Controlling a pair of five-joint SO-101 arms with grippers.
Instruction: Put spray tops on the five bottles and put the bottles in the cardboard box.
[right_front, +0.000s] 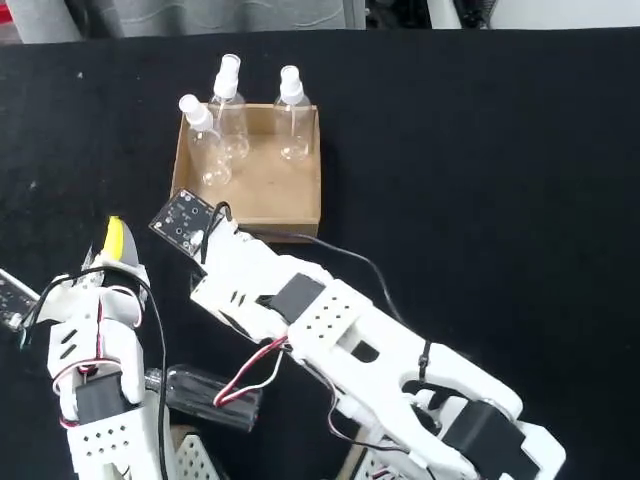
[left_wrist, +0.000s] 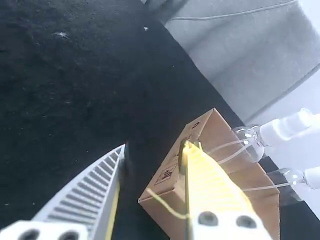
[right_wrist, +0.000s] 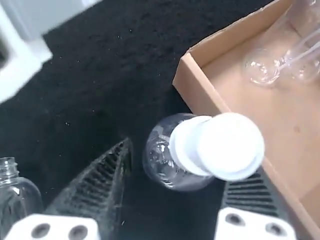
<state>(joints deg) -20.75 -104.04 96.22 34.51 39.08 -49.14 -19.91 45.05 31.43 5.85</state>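
The cardboard box (right_front: 270, 190) sits at the back centre of the black table, with three clear bottles (right_front: 230, 105) standing in it, each with a white spray top. In the right wrist view a fourth bottle (right_wrist: 165, 165) with a white spray top (right_wrist: 225, 145) stands just outside the box wall (right_wrist: 200, 85), and my right gripper (right_wrist: 175, 167) is open around its body. A bottle without a top (right_wrist: 12, 192) lies off to the side on the cloth. My left gripper (left_wrist: 154, 150) hangs open over bare cloth, short of the box (left_wrist: 170, 177), holding nothing.
The right arm (right_front: 330, 320) stretches diagonally from the front right to the box's front left corner and covers its own gripper in the high view. The left arm (right_front: 95, 340) stands at the front left. Black cloth lies open to the right of the box.
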